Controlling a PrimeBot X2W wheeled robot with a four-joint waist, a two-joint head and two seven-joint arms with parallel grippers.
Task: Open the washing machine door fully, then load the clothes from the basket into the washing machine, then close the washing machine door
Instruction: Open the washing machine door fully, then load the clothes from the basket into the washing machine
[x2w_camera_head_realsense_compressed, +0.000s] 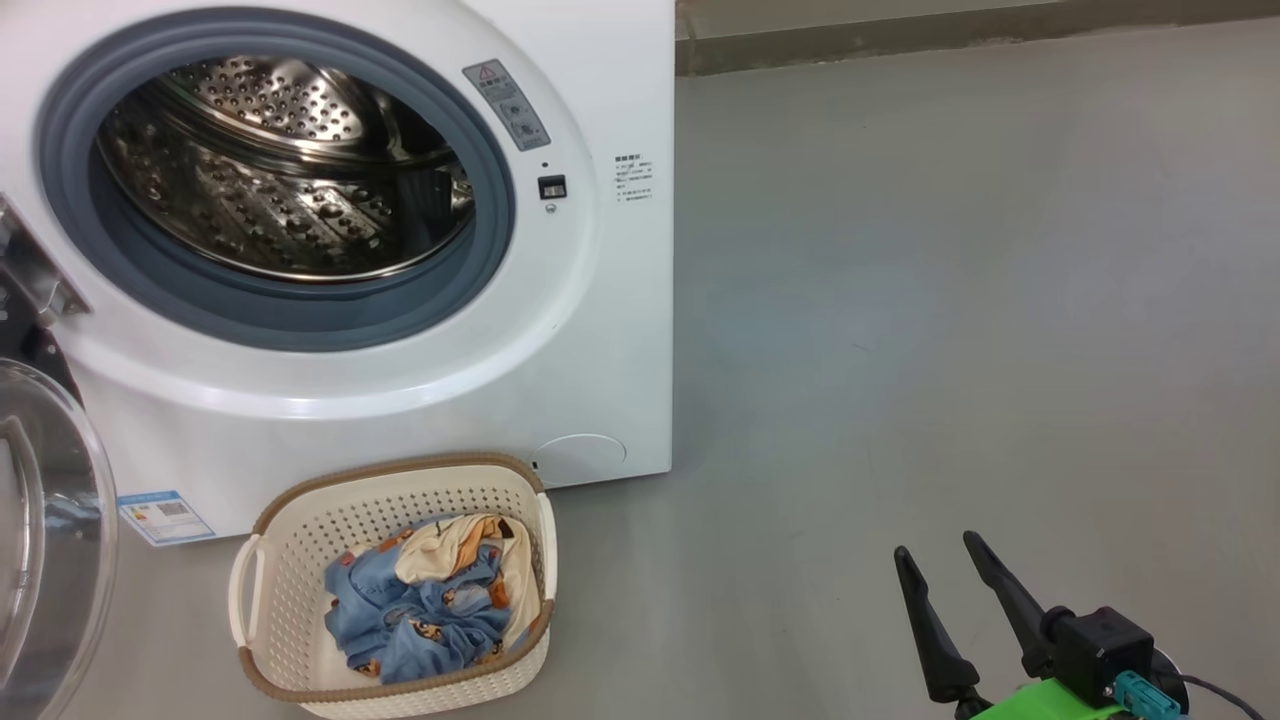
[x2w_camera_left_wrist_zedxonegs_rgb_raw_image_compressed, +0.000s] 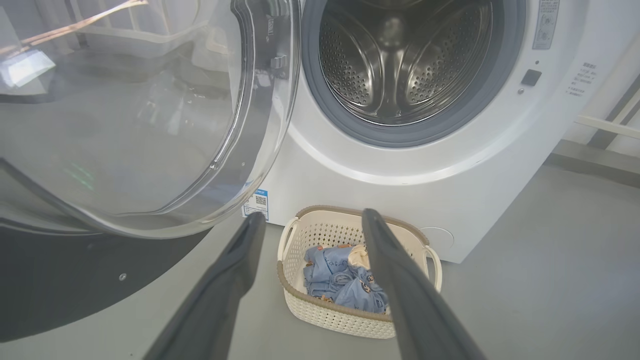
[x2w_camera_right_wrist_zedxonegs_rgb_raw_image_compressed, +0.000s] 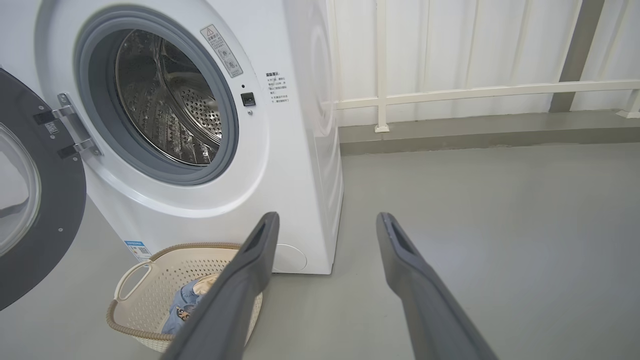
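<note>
I see my left gripper (x2w_camera_left_wrist_zedxonegs_rgb_raw_image_compressed: 314, 216) and right gripper (x2w_camera_head_realsense_compressed: 935, 548) spread wide, gripping nothing. The basket (x2w_camera_head_realsense_compressed: 400, 468) sits on the floor (x2w_camera_head_realsense_compressed: 900, 300) just before the washer (x2w_camera_head_realsense_compressed: 600, 350), with the clothes (x2w_camera_head_realsense_compressed: 420, 610) heaped inside. The door (x2w_camera_head_realsense_compressed: 50, 540) hangs open at the washer's left.

Warning triangle (x2w_camera_head_realsense_compressed: 487, 72) on washing machine (x2w_camera_head_realsense_compressed: 620, 330) sticker (x2w_camera_head_realsense_compressed: 510, 110); other print unreadable.
</note>
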